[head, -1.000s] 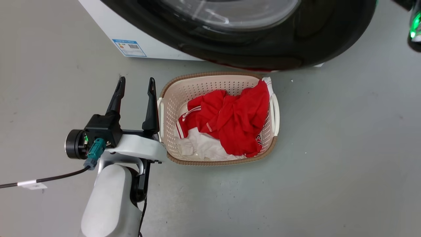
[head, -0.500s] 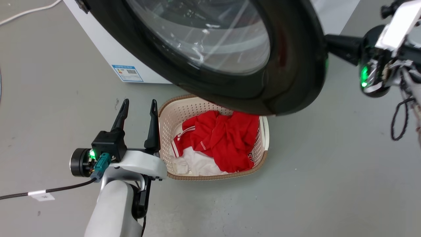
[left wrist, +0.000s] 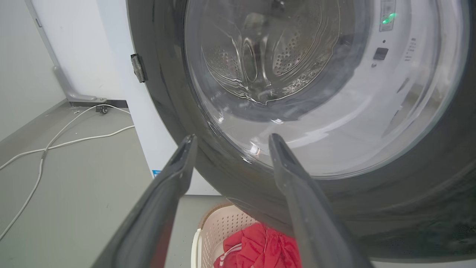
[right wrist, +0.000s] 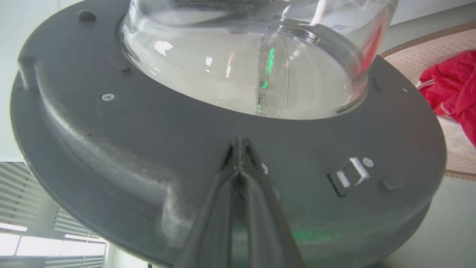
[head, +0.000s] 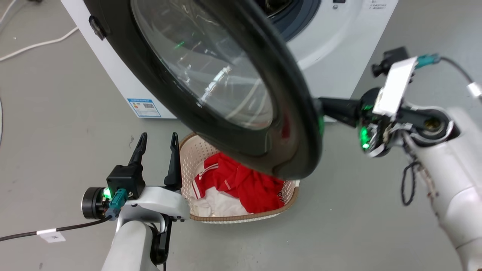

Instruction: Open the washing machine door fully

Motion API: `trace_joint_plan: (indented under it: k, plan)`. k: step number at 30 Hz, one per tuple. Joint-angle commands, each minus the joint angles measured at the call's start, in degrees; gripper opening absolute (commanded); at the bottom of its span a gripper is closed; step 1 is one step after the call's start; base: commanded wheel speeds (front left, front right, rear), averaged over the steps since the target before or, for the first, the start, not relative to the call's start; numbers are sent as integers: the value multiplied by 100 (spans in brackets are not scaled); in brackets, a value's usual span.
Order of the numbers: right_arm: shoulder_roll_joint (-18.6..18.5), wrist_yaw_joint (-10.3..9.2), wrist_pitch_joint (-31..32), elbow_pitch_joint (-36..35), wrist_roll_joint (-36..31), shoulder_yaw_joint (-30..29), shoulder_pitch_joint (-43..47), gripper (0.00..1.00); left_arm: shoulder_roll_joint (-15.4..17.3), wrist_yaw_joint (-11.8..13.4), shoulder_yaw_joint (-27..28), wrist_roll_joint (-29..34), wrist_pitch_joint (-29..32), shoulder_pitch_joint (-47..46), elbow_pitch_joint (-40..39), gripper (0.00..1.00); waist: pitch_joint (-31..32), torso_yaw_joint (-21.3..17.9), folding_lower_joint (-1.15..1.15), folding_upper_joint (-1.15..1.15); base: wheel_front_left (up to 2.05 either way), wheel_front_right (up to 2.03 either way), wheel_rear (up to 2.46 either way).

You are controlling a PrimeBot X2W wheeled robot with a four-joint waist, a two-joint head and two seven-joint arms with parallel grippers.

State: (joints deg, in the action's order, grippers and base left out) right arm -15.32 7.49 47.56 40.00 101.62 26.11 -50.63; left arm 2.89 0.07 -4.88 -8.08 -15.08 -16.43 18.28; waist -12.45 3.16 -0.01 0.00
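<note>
In the head view, the large round glossy black washing machine door [head: 211, 82] with clear glass centre stands swung out from the white box-shaped washing machine [head: 339, 49]. The door's lower edge hangs over a beige perforated plastic basket [head: 241, 217]. The left hand [head: 158, 145], released and empty, is below-left of the door. The right hand [head: 333, 108] meets the door's right edge. Bare grey floor [head: 357, 226] lies right of the door.

In the left wrist view, the left hand [left wrist: 230, 139] has its fingers spread before the door's [left wrist: 167, 111] lower rim, with open floor [left wrist: 74, 178] to the left.

In the right wrist view, the right hand [right wrist: 238, 143] is clenched on nothing, its tips touching the door's [right wrist: 111, 149] grey inner face.

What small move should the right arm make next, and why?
Probably push the washing machine door a little further outward with the right gripper: its shut jaws seem to touch the inner face, and the door stands only partly open.
</note>
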Motion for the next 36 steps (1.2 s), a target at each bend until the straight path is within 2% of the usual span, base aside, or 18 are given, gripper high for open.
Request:
trace_joint_plan:
  k: [1,13,20,26,36]
  plan:
    - [96,0,-3,-68,27,50,171,0,-2,23,6,-7,-13,58,-1,100,65,-17,1,0,0,0,0]
    - [561,0,-452,-826,10,366,1009,0,-2,-59,105,58,-13,293,66,100,303,-49,1,0,0,0,0]
    - [753,0,-739,-1043,89,450,1337,0,-2,-21,52,27,-13,367,84,100,406,-14,1,0,0,0,0]
    - [804,0,-1584,-979,18,190,1521,0,-2,-47,65,27,-13,420,93,100,465,-33,1,0,0,0,0]
    - [768,0,-3533,-1306,192,-1092,2291,0,-1,-5,66,-7,-13,488,125,100,616,-149,1,0,0,0,0]
